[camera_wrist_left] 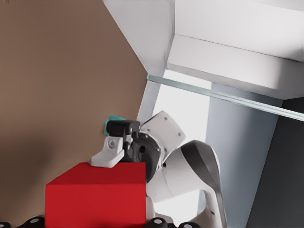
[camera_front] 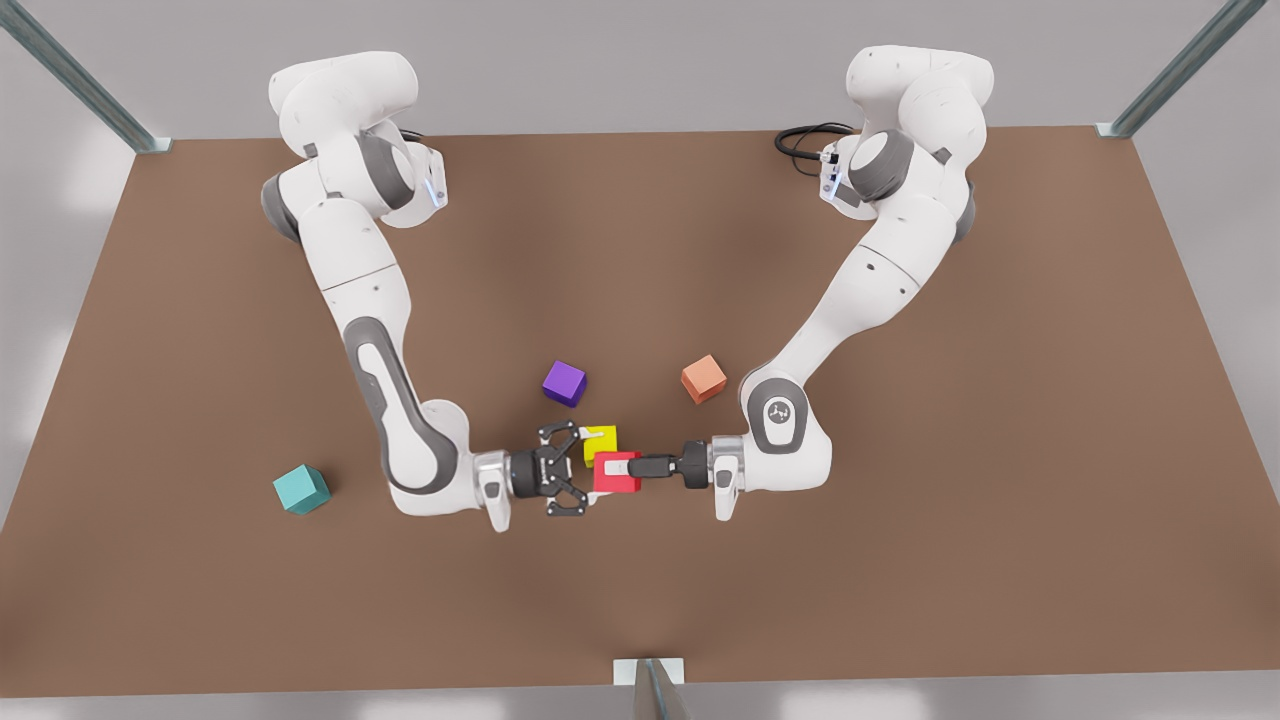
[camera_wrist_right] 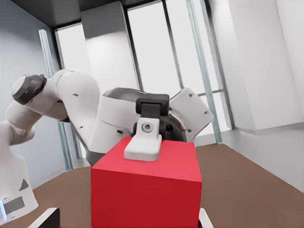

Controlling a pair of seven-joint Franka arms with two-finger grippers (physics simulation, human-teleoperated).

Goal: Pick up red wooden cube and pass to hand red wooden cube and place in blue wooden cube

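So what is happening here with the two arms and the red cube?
It is a handover. The left gripper, on the front view's right, is shut on the red cube. The right gripper is open, with its fingers either side of the cube's other end, not yet closed. The teal cube sits on the table, off to the front view's left.

Fg: red wooden cube (camera_wrist_left: 95, 197), white arm (camera_wrist_left: 190, 168) behind

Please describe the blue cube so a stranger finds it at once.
On the brown table, look near the front view's left edge, outside the arm there. The blue cube lies alone; it is teal, while the purple, yellow and orange ones and the red cube cluster mid-table.
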